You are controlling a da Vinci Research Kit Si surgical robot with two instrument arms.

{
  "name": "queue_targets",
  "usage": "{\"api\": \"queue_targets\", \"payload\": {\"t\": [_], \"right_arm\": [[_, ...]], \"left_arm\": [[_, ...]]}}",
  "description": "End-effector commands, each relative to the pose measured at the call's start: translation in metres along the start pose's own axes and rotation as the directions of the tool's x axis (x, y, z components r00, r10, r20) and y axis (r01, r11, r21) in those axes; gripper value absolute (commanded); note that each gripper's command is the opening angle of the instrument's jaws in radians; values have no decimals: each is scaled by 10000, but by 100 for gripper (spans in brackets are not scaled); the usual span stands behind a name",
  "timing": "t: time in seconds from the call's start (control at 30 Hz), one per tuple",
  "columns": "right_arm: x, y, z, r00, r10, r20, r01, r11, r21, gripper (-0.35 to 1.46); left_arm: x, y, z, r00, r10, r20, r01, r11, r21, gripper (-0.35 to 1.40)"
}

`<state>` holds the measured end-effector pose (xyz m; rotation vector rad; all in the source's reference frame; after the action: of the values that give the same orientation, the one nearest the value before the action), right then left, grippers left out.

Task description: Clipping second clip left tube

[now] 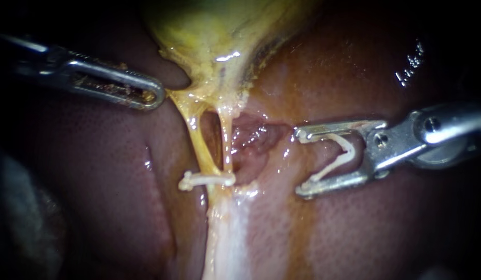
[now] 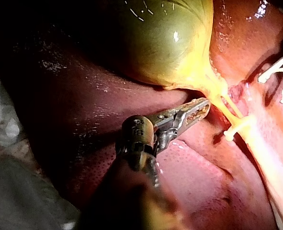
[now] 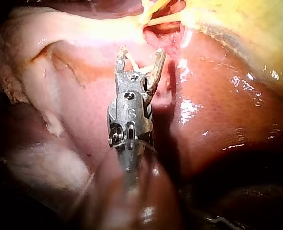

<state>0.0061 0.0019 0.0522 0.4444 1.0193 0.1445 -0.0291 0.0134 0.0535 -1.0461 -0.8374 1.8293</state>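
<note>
Wet reddish-brown liver (image 1: 110, 207) fills the field. Nearest, a placed clip (image 1: 206, 180) already sits across the left tube (image 1: 197, 136). Off to its side and well clear of it, the right instrument (image 1: 298, 163) has its jaws spread wide, with an open loaded clip (image 1: 340, 155) seated between them. Farther back, the left instrument (image 1: 156, 96) appears closed on the neck of the gallbladder (image 1: 209, 31), keeping the tube taut. This looks like the approach. Next, the wide jaws must straddle the left tube above the placed clip.

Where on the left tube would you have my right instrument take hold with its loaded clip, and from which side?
Probably the taut, bare stretch of the left tube, above the seated clip and below the gallbladder. Come from the right instrument's own side, one jaw through the gap between the two tubes, so the loaded clip straddles only this tube.
</note>
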Motion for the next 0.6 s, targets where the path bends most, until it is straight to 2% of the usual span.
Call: {"api": "queue_targets", "payload": {"t": [0.03, 0.23, 0.4, 0.6], "right_arm": [[3, -1, 3, 9998, 214, -5, -214, 9998, 6, 50], [21, -6, 32, 9934, 1140, -88, -1137, 9932, 241, 50], [29, -9, 58, 9815, 1897, -274, -1882, 9808, 509, 50], [33, -5, 82, 9530, 2999, -426, -2959, 9518, 807, 49]], "left_arm": [[0, 0, 1, 10000, 6, -6, -6, 10000, 22, -35], [-2, 0, 3, 10000, 9, -21, -8, 10000, 48, -35], [-2, 0, 3, 10000, 5, -25, -5, 10000, 55, -35], [-2, 1, 3, 10000, 1, -30, -1, 10000, 62, -35]]}}
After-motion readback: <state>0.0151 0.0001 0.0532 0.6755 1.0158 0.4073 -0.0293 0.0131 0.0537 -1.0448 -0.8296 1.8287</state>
